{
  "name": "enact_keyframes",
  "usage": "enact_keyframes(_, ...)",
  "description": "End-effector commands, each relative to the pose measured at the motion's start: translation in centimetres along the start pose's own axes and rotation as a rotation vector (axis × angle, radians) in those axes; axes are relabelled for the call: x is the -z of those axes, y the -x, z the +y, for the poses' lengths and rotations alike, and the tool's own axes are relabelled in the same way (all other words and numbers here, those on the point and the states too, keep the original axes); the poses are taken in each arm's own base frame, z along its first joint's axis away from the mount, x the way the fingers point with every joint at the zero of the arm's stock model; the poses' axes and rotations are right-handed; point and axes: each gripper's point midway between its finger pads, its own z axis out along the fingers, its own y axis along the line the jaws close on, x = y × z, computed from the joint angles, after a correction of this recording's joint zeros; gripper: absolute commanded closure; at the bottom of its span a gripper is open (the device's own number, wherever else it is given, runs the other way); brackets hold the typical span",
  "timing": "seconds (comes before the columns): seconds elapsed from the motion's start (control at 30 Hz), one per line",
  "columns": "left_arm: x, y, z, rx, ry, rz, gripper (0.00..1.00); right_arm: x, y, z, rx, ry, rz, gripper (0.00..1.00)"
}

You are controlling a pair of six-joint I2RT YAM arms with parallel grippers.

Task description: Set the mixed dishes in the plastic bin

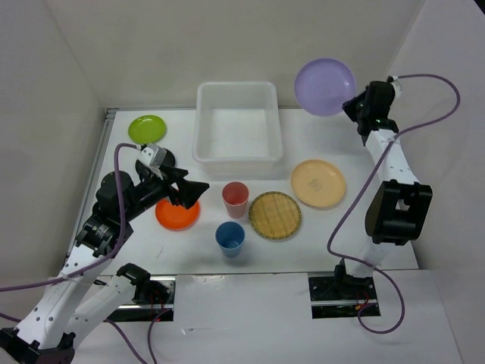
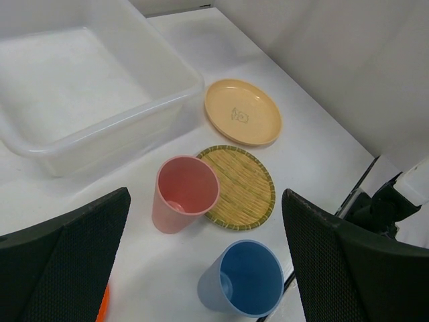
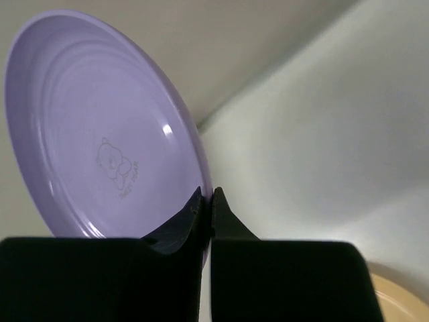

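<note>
My right gripper (image 1: 353, 103) is shut on the rim of the lavender plate (image 1: 324, 86) and holds it in the air, right of the white plastic bin (image 1: 237, 154); the plate shows tilted in the right wrist view (image 3: 100, 127). My left gripper (image 1: 189, 191) is open and empty above the orange plate (image 1: 173, 215). The pink cup (image 1: 235, 199), blue cup (image 1: 230, 238), bamboo plate (image 1: 275, 215), pale yellow plate (image 1: 318, 183) and lime green plate (image 1: 147, 127) lie on the table. A black plate (image 1: 165, 158) is mostly hidden behind the left arm.
The bin (image 2: 100, 124) is empty inside. In the left wrist view the pink cup (image 2: 182, 194) touches the bamboo plate (image 2: 242, 186), and the blue cup (image 2: 244, 280) stands near the table's front edge. White walls enclose the table on three sides.
</note>
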Motion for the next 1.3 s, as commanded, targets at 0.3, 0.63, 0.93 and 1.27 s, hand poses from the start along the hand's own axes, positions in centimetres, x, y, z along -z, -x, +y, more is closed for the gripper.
enact_keyframes(0.3, 0.1, 0.6, -0.3, -0.004, -0.017, -0.035, 0.0, 0.3, -12.4, 22.4, 0.209, 0.335, 0.13, 1.0)
enact_keyframes(0.63, 1.5, 1.0, -0.6, 0.009, -0.005, -0.057, 0.0, -6.1, -21.4, 24.0, 0.335, 0.229, 0.233, 1.0)
enact_keyframes(0.93, 2.0, 0.9, -0.5, 0.011, 0.004, -0.057, 0.0, -7.9, -25.1, 21.4, 0.375, 0.153, 0.272, 1.0)
enact_keyframes(1.27, 2.0, 0.3, -0.3, 0.014, 0.007, -0.049, 0.0, -10.0, -28.8, 17.7, 0.403, 0.098, 0.357, 1.0)
